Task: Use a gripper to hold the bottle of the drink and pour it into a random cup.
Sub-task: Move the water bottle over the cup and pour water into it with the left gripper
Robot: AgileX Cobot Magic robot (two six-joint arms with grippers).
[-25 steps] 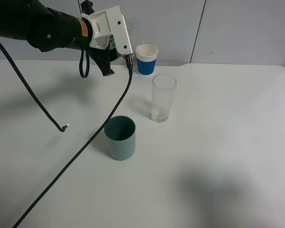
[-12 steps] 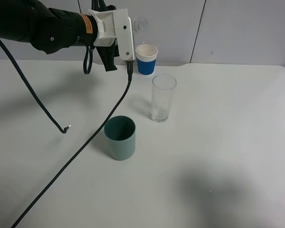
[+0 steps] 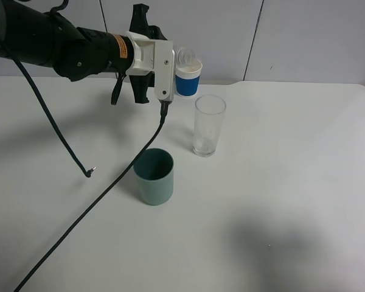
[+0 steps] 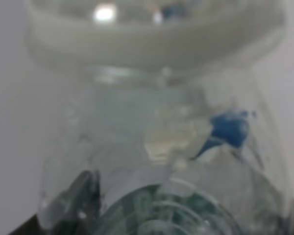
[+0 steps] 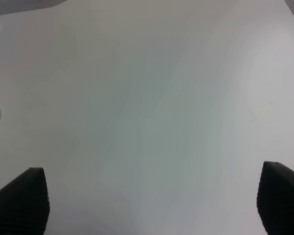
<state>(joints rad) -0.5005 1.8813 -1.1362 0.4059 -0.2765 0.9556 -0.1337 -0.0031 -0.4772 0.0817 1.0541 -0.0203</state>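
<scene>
My left claw point(image 3: 163, 61) is clamped on the clear bottle point(image 4: 161, 161), which is held above the table point(image 3: 292, 182) and tipped on its side, open mouth pointing away from my wrist. Beyond that mouth stands the blue cup point(image 3: 187, 82). Lower and further out is the tall glass point(image 3: 208, 125), apart from the bottle, and further still the teal cup point(image 3: 153, 177). My right claw point(image 5: 152, 196) hangs spread wide, holding nothing.
</scene>
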